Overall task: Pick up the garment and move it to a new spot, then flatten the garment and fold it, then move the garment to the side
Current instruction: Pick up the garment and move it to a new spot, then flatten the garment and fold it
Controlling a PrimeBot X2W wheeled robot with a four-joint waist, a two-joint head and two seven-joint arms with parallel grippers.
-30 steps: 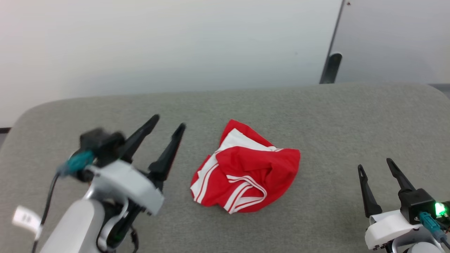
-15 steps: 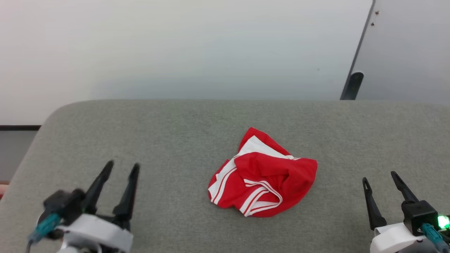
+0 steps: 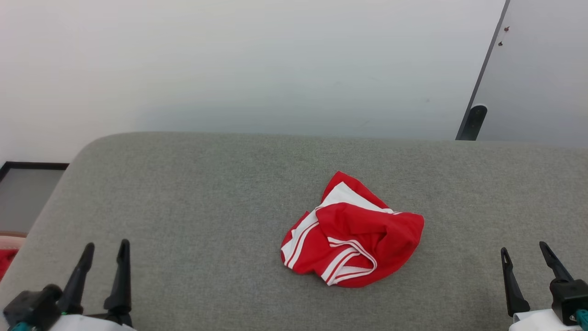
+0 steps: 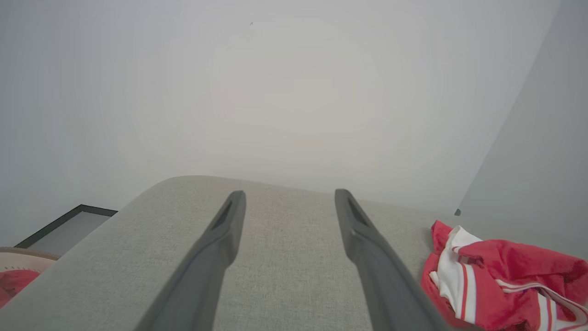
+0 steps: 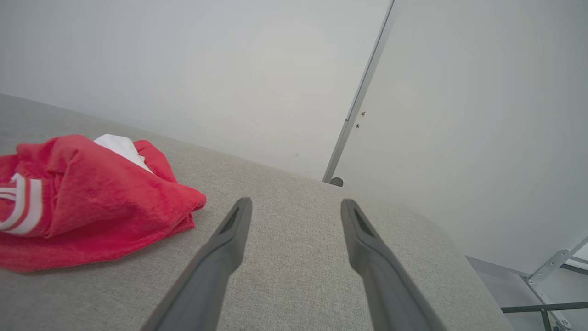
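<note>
- Red jersey cloth with white parts: the garment (image 3: 353,234) lies crumpled in a loose heap on a grey fabric-covered worktop (image 3: 206,197), a little right of the middle in the head view.
- White sleeve fabric shows at the heap's far and left sides. White-and-red striped trim curls across its near edge.
- The left hand (image 3: 106,244) is at the lower left of the head view, over the worktop's near edge. Its two dark fingers stand apart, with bare grey fabric showing between them. It is well apart from the garment.
- The right hand (image 3: 524,247) is at the lower right, its fingers also spread, and it too is well apart from the garment.
- In the left wrist view the garment lies to the right of the fingers, and in the right wrist view it lies to their left.
- A pale wall (image 3: 229,69) rises behind the worktop, and a dark post (image 3: 473,122) stands at the upper right.
- Past the worktop's left edge, part of a beige basket (image 4: 23,257) shows, with red cloth (image 4: 11,282) inside it.
</note>
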